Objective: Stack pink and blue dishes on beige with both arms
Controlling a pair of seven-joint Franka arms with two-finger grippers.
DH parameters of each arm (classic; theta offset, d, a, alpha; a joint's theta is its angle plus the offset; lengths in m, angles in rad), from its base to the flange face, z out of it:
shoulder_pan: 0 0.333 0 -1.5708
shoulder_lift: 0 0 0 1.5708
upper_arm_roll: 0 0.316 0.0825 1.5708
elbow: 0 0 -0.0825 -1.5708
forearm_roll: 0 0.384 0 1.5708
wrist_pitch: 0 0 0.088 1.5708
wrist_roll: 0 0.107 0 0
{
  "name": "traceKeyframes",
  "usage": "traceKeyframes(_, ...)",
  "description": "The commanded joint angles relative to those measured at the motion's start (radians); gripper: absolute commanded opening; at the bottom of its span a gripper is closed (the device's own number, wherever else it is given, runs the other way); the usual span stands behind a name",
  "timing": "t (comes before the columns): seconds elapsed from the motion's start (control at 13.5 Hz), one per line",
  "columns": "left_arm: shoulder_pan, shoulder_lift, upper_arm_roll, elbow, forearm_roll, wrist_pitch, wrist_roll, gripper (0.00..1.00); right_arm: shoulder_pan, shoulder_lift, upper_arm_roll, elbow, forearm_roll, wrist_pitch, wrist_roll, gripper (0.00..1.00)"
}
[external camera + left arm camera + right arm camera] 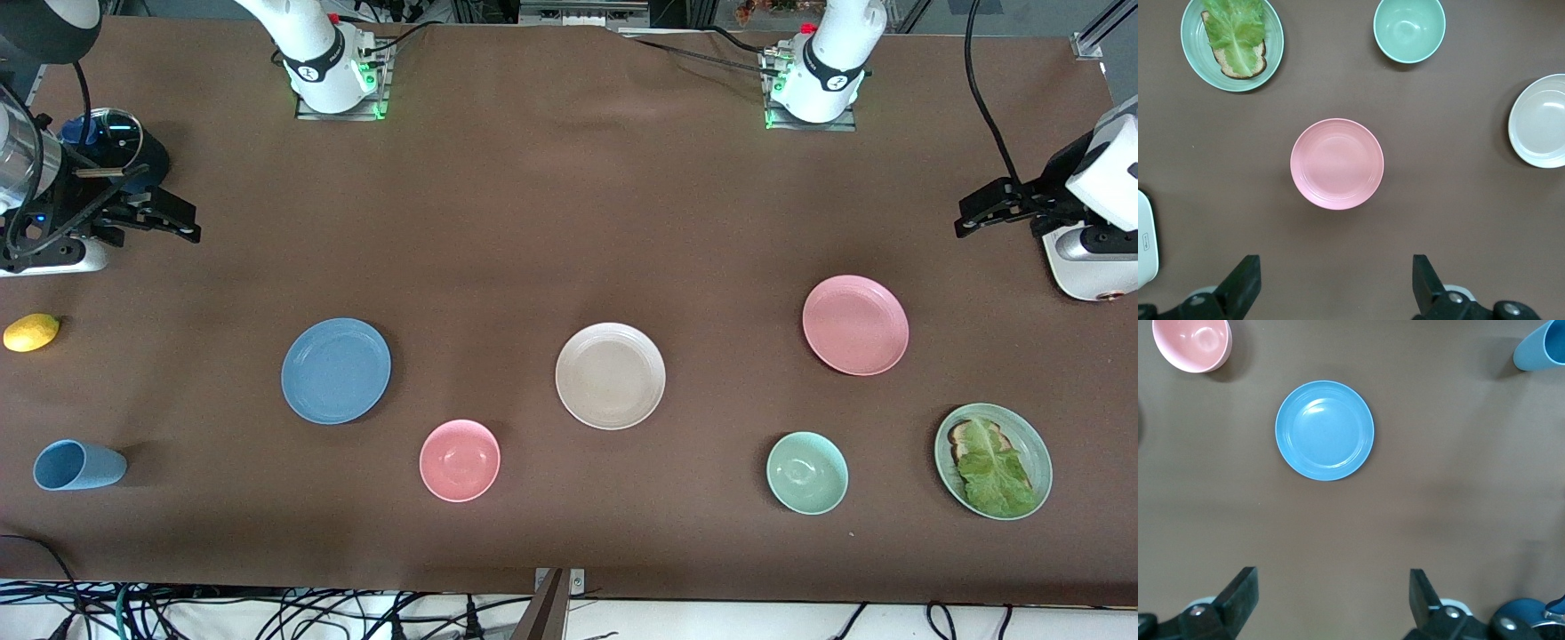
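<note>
Pink plate (1337, 163) and blue plate (1325, 430) lie untouched; left gripper (1331, 287) and right gripper (1331, 603) gape wide, empty.

Showing plain solid colours on a dark brown table cover (569, 204): a blue plate (336, 371) at centre left of the front view, a beige plate (610, 376) with faint concentric rings at its rim at centre, and a pink plate (855, 324) with a ringed rim at centre right. Lying along the lower part of that view are a light blue cup (78, 465), a pink bowl (460, 460), a pale green bowl (806, 473) and a pale green plate (1034, 444) carrying brown toast (962, 436) under green lettuce (994, 471), with a yellow lemon (31, 332) sitting at the left edge. Both arms are showing white with grey joints, the left gripper (978, 213) and right gripper (173, 222) black.
</note>
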Motion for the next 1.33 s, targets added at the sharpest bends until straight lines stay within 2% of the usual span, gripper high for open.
traceKeyframes(0.0, -0.001, 0.013, -0.001, 0.031, 0.016, -0.014, 0.005, 1.00, -0.011, 0.008, 0.004, 0.019, 0.018, -0.002, 0.006, 1.00)
traceKeyframes(1.26, -0.001, 0.013, -0.001, 0.031, 0.016, -0.014, 0.004, 1.00, -0.006, 0.006, 0.005, 0.019, 0.018, -0.003, 0.006, 1.00)
